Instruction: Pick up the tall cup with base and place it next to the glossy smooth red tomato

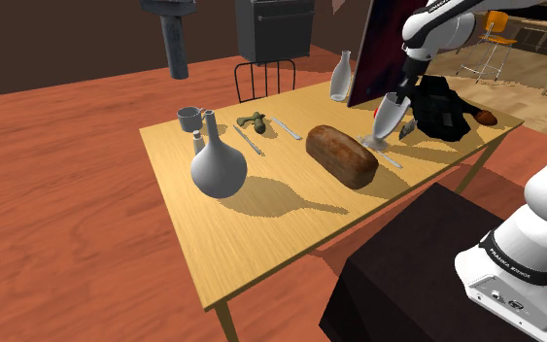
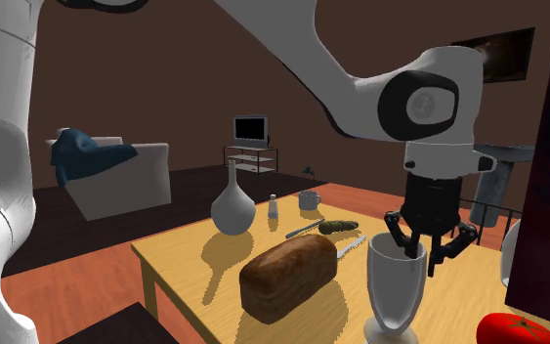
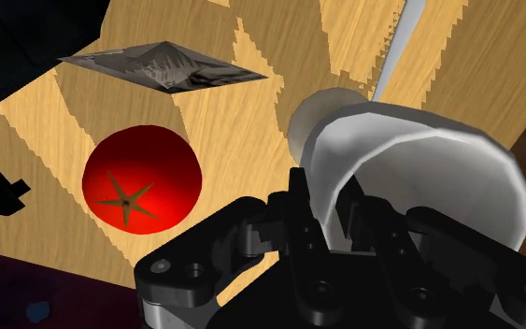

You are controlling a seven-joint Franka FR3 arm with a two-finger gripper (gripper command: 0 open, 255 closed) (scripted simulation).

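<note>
Wrist view, hand (image 3: 330,207) seemingly clasping cup (image 3: 419,159) rim

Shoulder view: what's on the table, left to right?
mug → vase → pickle → loaf → cup → tomato

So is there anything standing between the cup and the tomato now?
Nothing visible does. The claw grips the cup by its rim, and only bare table lies between it and the tomato. A grey crumpled thing lies apart from both.
</note>
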